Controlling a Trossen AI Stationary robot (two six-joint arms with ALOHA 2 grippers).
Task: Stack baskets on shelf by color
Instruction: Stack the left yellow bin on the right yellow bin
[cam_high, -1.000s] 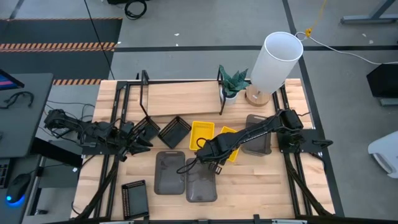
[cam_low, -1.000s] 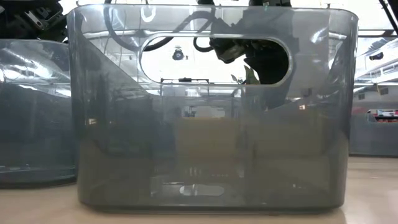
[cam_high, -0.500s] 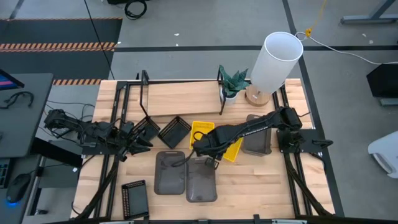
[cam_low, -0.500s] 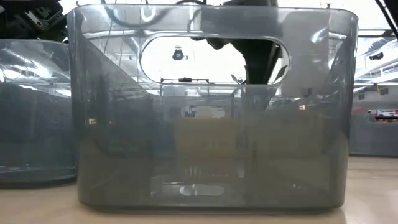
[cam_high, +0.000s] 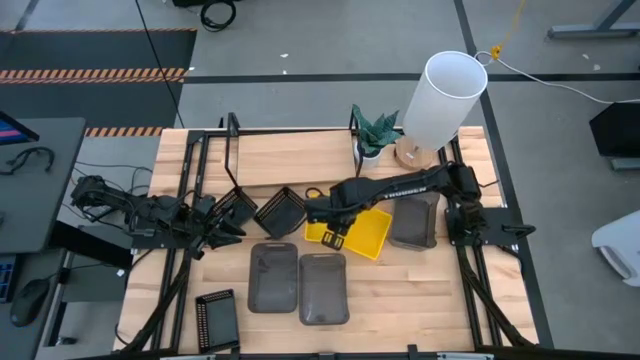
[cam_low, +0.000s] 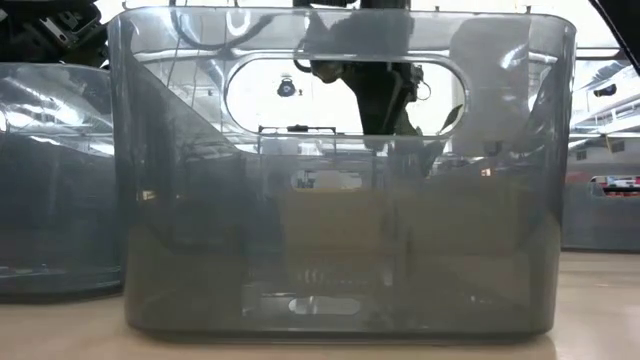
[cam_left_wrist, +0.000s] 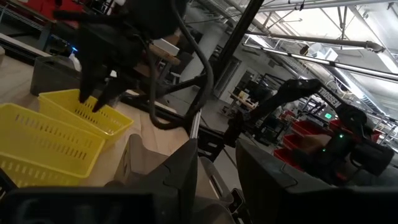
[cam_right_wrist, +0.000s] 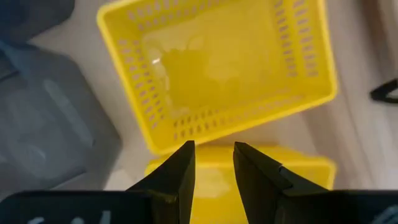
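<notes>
Two yellow baskets lie side by side on the tabletop near its middle. My right gripper hangs open above them, pointing down. In the right wrist view one yellow basket lies open-side up ahead of the fingers and the other sits under them. My left gripper waits open at the table's left, beside two black baskets. The left wrist view shows the yellow baskets and my right gripper above them. The shelf runs along the far edge.
Two grey baskets rest on the near side and a third lies under my right arm. The nearest one fills the low view. A third black basket lies at the near left. A plant and white lamp stand far right.
My right gripper has swung from above the near grey baskets toward the far edge and slightly left, and now hangs over the yellow baskets. The baskets have kept their places.
</notes>
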